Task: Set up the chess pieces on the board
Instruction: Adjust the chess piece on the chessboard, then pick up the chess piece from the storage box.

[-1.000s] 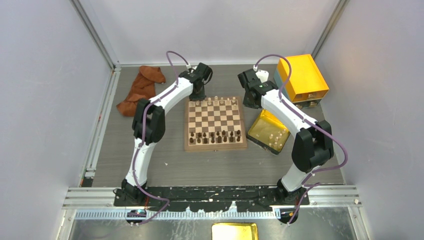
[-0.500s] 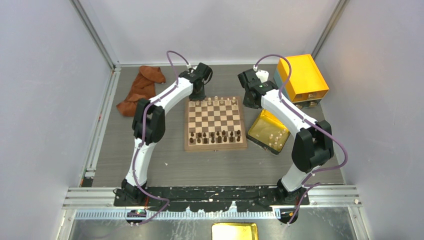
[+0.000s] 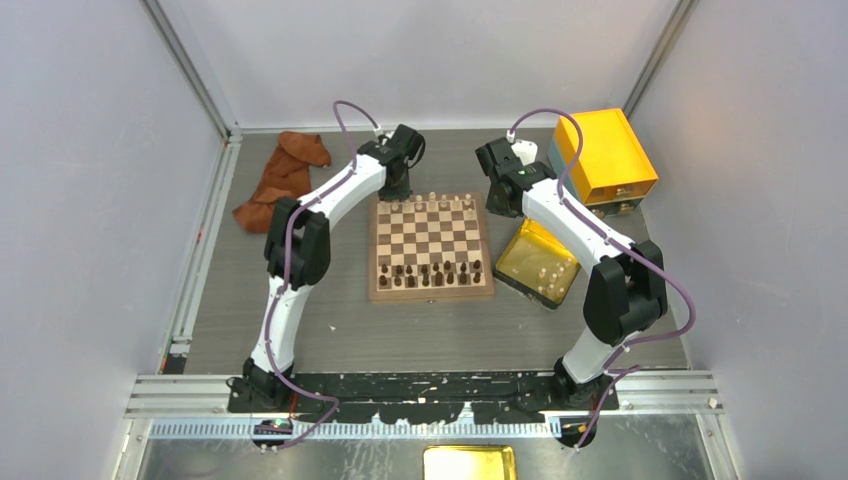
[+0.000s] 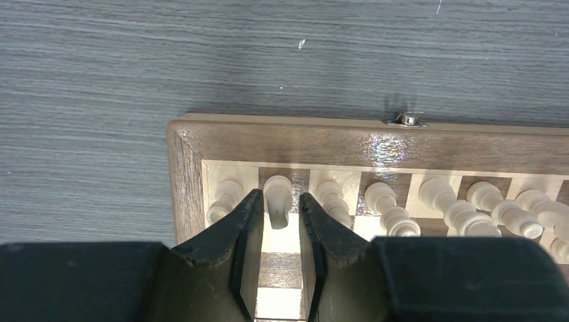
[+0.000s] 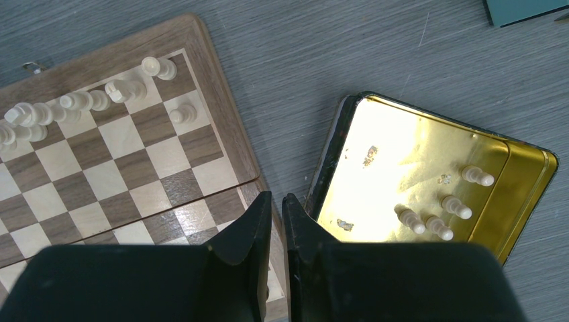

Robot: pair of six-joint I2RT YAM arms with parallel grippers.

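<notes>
The left gripper [image 4: 279, 201] has its fingers set narrow, one on each side of a small pale piece [image 4: 277, 186]. That piece stands in the row by the edge of the board [image 4: 282, 137]. The view is tight there, so I cannot tell if the fingers press it or only stand beside it. More chess pieces [image 4: 382, 201] stand in a line off to the right of this hand, very close together.

The right gripper [image 5: 276, 197] is closed up and holds nothing. A corner of the board lies to its left. A gold tray [image 5: 530, 181] with several pale pieces in it sits to its right.

These pieces are likely very light, hard and smooth. They should tip over easily, and a round head could slip out of the fingers. The best place to hold one is likely the thin body under the head. A soft squeeze, coming straight down, should keep the neighbours from being knocked.
</notes>
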